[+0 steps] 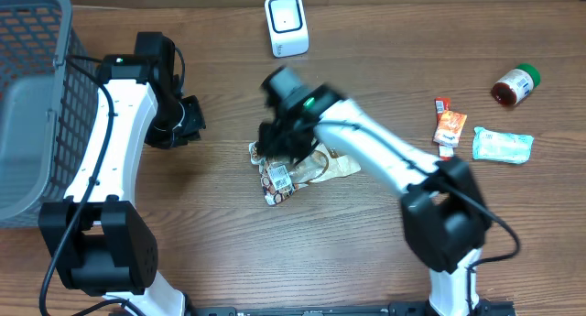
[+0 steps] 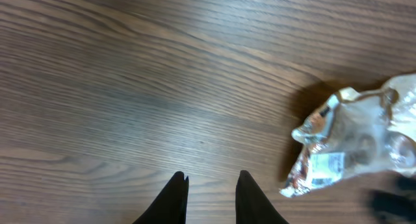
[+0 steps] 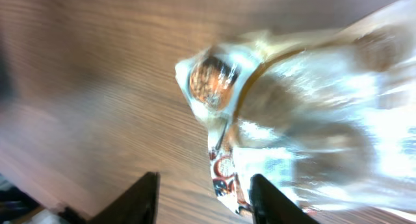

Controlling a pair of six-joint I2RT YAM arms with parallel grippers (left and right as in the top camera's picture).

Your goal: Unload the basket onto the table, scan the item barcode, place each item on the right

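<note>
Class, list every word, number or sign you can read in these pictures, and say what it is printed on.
None can be read.
Snack bag: its white barcode label is too blurred.
Jar, orange sachet, blue-green packet: print too small.

The left arm (image 1: 110,142) and the right arm (image 1: 375,151) are white tubes with fat black joints. A thin black cable (image 1: 112,119) runs along the left one. A tiny green light (image 1: 309,103) glows on the right one. The fingers (image 2: 172,201) are black and flat.
</note>
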